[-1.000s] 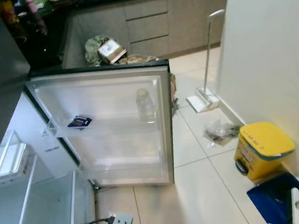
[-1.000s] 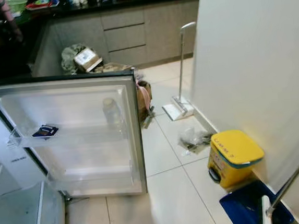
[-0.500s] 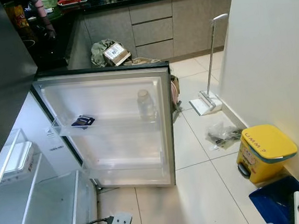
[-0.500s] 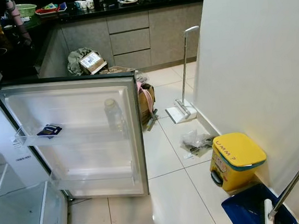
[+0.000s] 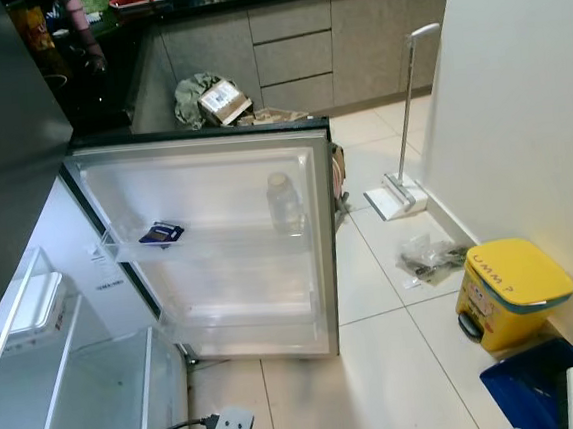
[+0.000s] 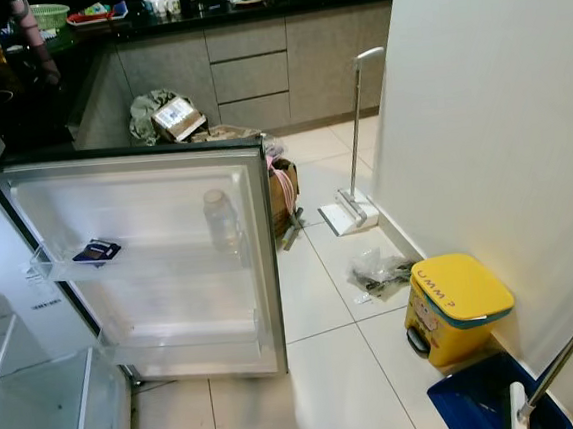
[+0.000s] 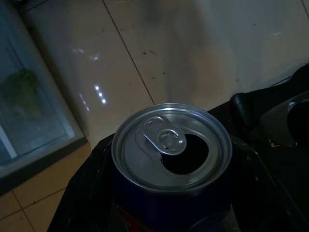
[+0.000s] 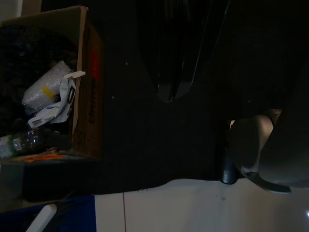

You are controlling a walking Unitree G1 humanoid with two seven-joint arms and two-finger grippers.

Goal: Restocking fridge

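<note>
Glossy tiled floor [image 5: 380,367], grey cabinets [image 5: 293,58]

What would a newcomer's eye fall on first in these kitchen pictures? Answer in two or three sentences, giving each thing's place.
The open fridge door fills the middle, with a clear bottle and a small dark packet on its upper shelf. A bright yellow bin stands on the white tiles by the wall to the robot's right. In the left wrist view a blue can with its tab opened sits in the left gripper.
</note>
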